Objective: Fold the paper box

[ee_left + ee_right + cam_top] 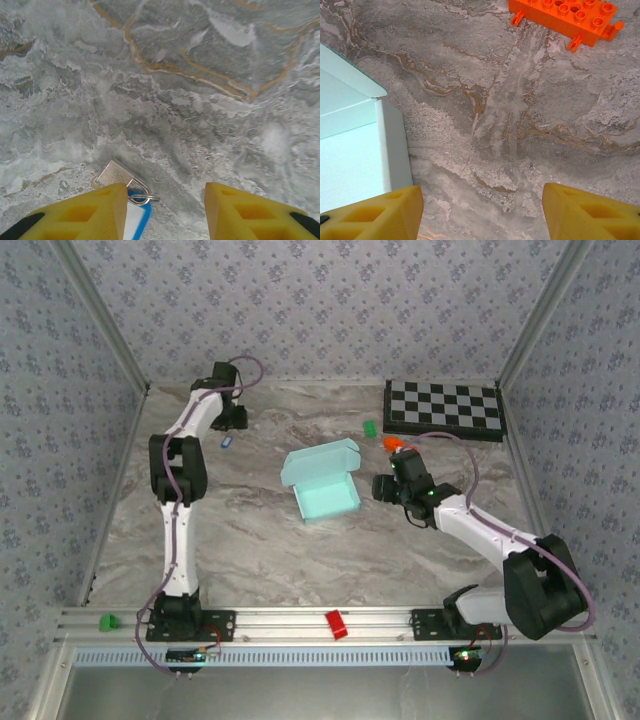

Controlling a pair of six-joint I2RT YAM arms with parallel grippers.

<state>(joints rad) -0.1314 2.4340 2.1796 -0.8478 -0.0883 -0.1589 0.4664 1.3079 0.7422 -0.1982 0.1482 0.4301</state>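
Looking down from above, we find the paper box [325, 490] near the middle of the table [250, 550]. Its tray is already formed and its lid flap [320, 458] stands open along the far edge. Its long axis runs roughly left to right, turned slightly.

The right gripper [482, 200] is much the nearer one. It hovers just beside the box's right end and points toward the far side, so the box wall lies off its left finger rather than between the jaws. An orange brick [563, 17] lies ahead of it. Its jaws stand wide apart with nothing in them.

The left gripper [165, 195] is well apart from the box, at the far left, with the arm stretched out long. Its jaws are parted over bare marble and hold nothing, and a small padlock [120, 175] lies just by its left finger.

We judge that closing the lid falls to the right arm, which would first have to turn or shift left toward the flap.
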